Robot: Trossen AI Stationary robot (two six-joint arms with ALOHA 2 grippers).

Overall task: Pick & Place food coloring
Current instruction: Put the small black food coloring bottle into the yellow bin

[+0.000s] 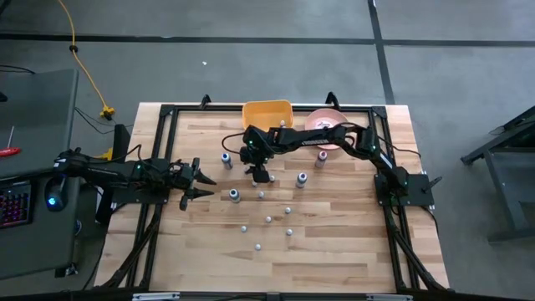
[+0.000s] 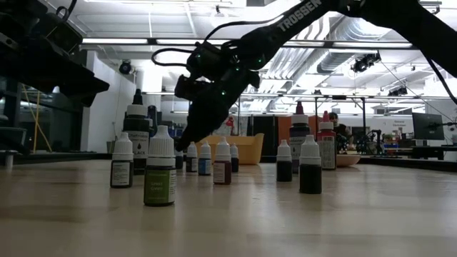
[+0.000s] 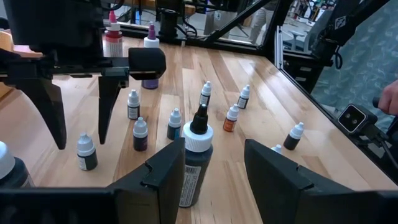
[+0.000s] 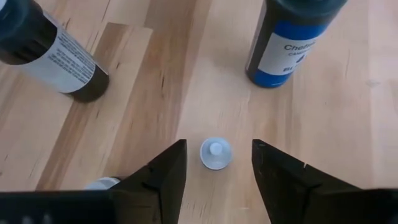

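Right wrist view: white-capped bottle between parted jaws.

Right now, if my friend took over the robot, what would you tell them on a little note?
Right pincer: open, pointing down over a small white-capped bottle near the table's middle, one finger on each side, not gripping yet.
Left pincer: open, at the table's left side, facing a big black bottle, holding nothing.
Bottles: small ones stand scattered across the wooden table; bigger ones include a blue-labelled one close to the right pincer.
Yellow bin and pink plate sit at the far edge.
Done: cannot tell if any bottle has been placed.
Left: probably close on this bottle, then work through the others.
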